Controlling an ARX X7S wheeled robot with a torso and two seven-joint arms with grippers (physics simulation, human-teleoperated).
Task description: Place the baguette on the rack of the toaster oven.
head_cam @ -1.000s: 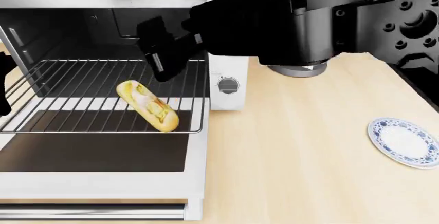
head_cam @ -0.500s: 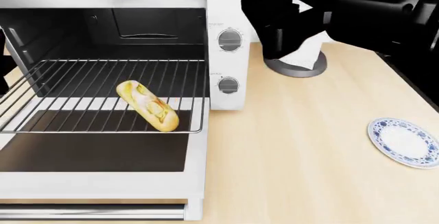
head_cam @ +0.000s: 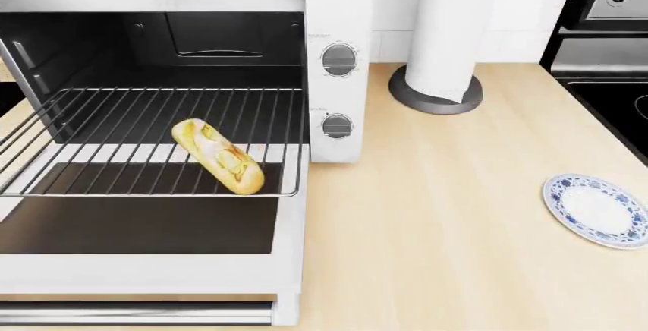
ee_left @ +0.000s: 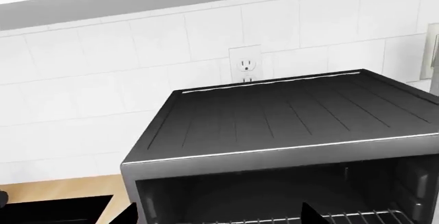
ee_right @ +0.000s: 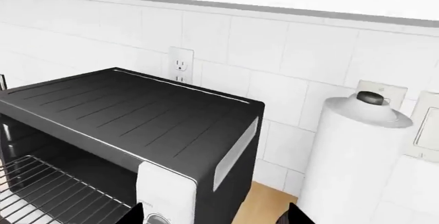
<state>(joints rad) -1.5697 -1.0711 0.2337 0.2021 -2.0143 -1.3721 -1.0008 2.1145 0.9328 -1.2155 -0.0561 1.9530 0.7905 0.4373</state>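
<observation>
Golden-yellow and lying slantwise, the baguette [head_cam: 218,156] rests on the rack [head_cam: 121,126] of the toaster oven [head_cam: 339,12], toward the front right corner of the pulled-out wire grid, one end close to the front bar. Nothing touches it. The glass door [head_cam: 142,225] hangs open and flat below the rack.

Judged from how things lie, the placing itself is done: the loaf sits wholly on the bars, within the frame, and neither arm is near it. What remains, if anything, is to keep both arms clear of the oven; should the rack need sliding in or the door closing (the task sentence asks for neither), that would call for a careful approach from the front so as not to nudge the loaf off the edge.

Of the grippers little can be said. In the head view only a dark scrap of arm shows at the top edge above the paper towel roll [head_cam: 451,27]. The left wrist view looks over the oven's dark top toward a tiled wall and an outlet [ee_left: 245,64], with dark finger shapes only at the frame's edge; the right wrist view is much the same. Whether either pair of jaws stands apart or together cannot be told, though neither holds anything visible.

A blue-patterned plate [head_cam: 597,211] sits well apart on the wooden counter [head_cam: 435,217].
</observation>
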